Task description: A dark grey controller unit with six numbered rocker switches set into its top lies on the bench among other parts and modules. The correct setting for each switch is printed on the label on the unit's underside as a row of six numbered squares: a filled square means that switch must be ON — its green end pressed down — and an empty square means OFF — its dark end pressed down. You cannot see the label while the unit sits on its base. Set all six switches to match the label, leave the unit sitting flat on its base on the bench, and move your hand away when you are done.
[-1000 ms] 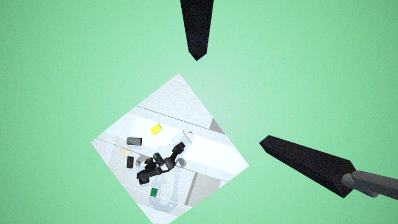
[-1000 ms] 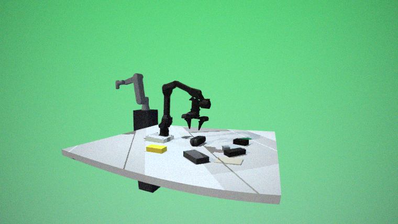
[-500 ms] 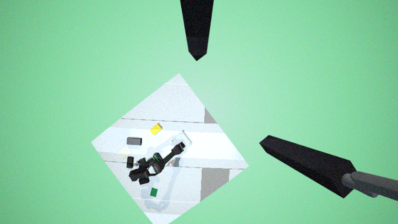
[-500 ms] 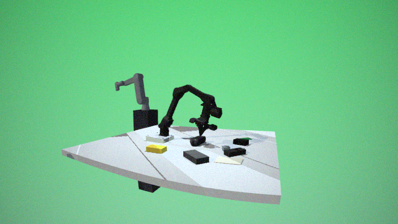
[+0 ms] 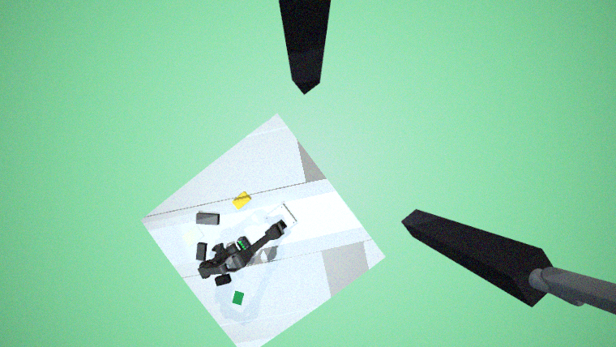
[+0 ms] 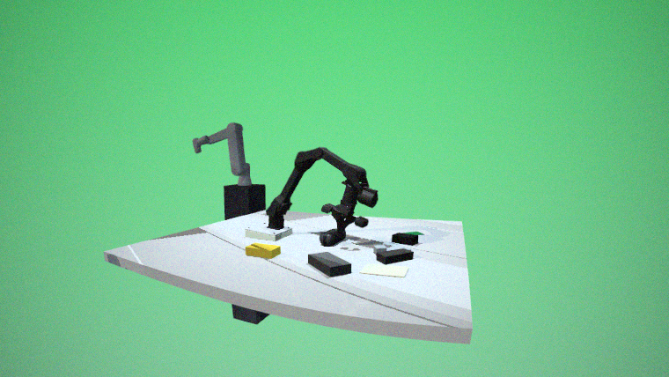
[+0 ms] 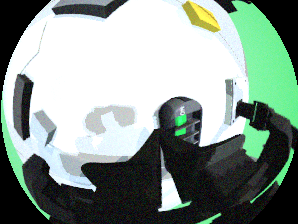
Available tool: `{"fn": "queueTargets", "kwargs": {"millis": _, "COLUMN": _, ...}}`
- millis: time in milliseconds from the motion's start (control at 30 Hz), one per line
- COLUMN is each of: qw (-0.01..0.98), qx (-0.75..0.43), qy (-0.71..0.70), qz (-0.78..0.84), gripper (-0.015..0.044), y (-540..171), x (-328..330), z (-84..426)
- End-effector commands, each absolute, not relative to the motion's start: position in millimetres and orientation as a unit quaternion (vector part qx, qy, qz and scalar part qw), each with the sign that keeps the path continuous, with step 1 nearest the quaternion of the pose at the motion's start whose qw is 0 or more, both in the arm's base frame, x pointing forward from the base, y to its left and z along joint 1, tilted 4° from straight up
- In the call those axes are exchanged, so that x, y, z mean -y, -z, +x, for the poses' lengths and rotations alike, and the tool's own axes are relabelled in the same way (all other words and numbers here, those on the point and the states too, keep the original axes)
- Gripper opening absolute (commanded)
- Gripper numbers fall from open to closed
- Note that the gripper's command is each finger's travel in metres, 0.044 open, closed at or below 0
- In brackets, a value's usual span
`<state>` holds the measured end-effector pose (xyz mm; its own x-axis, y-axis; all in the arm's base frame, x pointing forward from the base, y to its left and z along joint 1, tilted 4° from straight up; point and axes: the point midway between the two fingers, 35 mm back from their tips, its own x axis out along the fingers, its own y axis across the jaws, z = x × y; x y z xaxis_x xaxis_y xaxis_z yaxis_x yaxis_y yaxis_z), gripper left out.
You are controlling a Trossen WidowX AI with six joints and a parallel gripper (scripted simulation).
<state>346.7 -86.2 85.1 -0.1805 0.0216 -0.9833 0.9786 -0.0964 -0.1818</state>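
The dark grey controller unit (image 5: 243, 241) (image 6: 328, 239) (image 7: 194, 107) sits on the bench with its switches facing up. In the wrist view a white numeral shows near its far end, with two green switch ends below it. The remaining switches are hidden behind the fingers, and the underside label is out of sight. My gripper (image 6: 341, 237) (image 7: 157, 132) is shut and empty, pointing down. Its tips are low at the unit, beside or over its near part; I cannot tell whether they touch it. In the top view the arm hides the fingertips.
A yellow block (image 5: 241, 201) (image 6: 260, 251) (image 7: 201, 17), a larger grey block (image 5: 207, 219) (image 6: 327, 263), two black blocks (image 6: 395, 256) (image 6: 404, 239), a small grey block (image 7: 45, 127), a cream sheet (image 6: 385, 270) and a green square (image 5: 237, 297) lie around. A second arm (image 6: 237, 151) stands behind the bench.
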Motion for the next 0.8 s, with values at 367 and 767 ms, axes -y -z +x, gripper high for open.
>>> {"fn": "queueTargets", "kwargs": {"millis": 367, "qw": 0.426, "qx": -0.522, "qy": 0.564, "qz": 0.478, "gripper": 0.0000, "y": -60.3, "x": 87.5, "z": 350.9}}
{"fn": "queueTargets", "kwargs": {"millis": 767, "qw": 0.426, "qx": -0.522, "qy": 0.564, "qz": 0.478, "gripper": 0.0000, "y": -42.1, "x": 87.5, "z": 352.4}}
